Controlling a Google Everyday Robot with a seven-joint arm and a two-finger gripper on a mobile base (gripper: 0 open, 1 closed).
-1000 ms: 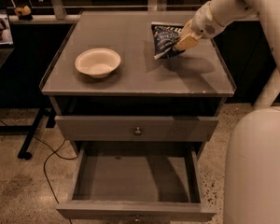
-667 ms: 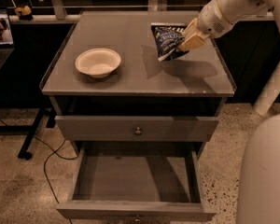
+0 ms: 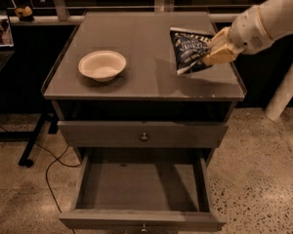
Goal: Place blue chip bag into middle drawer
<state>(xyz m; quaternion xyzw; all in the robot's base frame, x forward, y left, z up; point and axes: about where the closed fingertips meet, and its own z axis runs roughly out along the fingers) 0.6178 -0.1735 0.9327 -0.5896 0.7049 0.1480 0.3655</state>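
— Sitting where, the bowl [image 3: 102,65]?
— On cabinet top [image 3: 136,33], left of ctr. Tilted bag [image 3: 189,50] is upper right, gripper [image 3: 209,52] clamped on its right edge. Open middle drawer [image 3: 141,219] at btm of frame.

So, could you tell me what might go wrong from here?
The gripper pinches the blue chip bag by one edge only, above the tabletop, so the foil may slip out. The open middle drawer sits low under the closed upper drawer. The hanging bag might catch the tabletop's front edge on the way down.
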